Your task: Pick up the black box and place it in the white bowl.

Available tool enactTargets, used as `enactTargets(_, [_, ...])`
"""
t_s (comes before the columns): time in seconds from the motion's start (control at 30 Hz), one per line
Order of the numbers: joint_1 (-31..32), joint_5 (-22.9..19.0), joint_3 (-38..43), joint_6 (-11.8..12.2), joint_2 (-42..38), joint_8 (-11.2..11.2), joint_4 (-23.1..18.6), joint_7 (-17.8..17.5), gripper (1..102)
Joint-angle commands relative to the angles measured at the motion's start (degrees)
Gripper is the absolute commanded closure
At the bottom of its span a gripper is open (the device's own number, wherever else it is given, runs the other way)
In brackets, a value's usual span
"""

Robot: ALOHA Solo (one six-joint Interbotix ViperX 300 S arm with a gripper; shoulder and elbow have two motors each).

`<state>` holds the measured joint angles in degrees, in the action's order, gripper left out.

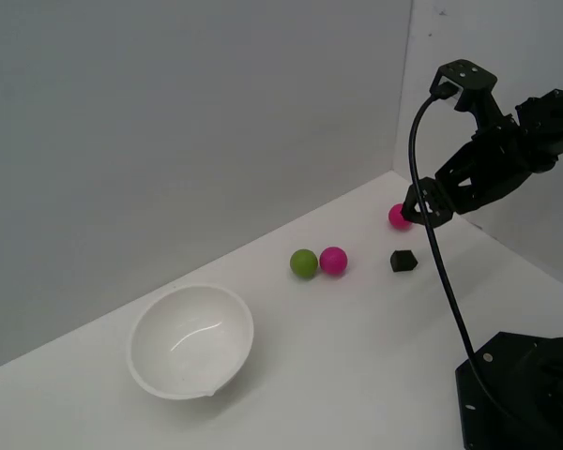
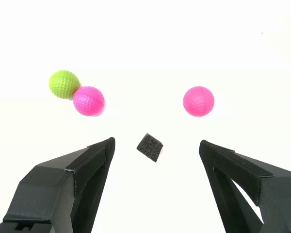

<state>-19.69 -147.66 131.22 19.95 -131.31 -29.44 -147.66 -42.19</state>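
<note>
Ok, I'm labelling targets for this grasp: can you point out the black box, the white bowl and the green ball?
black box [image 2: 150, 147]: wrist view, on its top face.
white bowl [image 1: 146, 322]: exterior view, on its rim toward that view's left.
green ball [image 1: 304, 263]: exterior view, on its middle.

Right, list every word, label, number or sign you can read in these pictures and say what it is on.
There is no readable text in either view.
The black box, the white bowl, the green ball and the two pink balls carry no print.
The black base plate at the exterior view's lower right shows no legible marking.
The gripper, its jaws open, shows no label.
</note>
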Motion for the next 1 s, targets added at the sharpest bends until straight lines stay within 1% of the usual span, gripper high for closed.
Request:
enactTargets(0.0, [-0.79,0.0,-0.97,0.44,0.97,-0.18,0.09,-0.26,3])
enactTargets(0.17, [-0.7,0.26,-6.06,0.44,5.98,-0.26,0.26,0.18,3])
enactTargets(0.27, [-0.7,0.18,-8.44,0.44,8.35,-0.26,0.26,1.58,3])
enactTargets(0.47, [-0.7,0.18,-12.57,0.53,12.48,-0.26,0.26,3.25,3])
enactTargets(0.63, [-0.35,0.09,-16.7,1.32,16.52,-0.26,0.18,4.04,3])
enactTargets(0.77, [1.49,0.26,-20.21,1.85,20.13,-0.26,0.35,4.92,3])
enactTargets(0.87, [2.81,0.26,-22.32,2.81,22.24,-0.26,0.35,5.98,3])
enactTargets(0.97, [3.08,0.26,-23.64,2.99,23.55,-0.26,0.35,6.33,3])
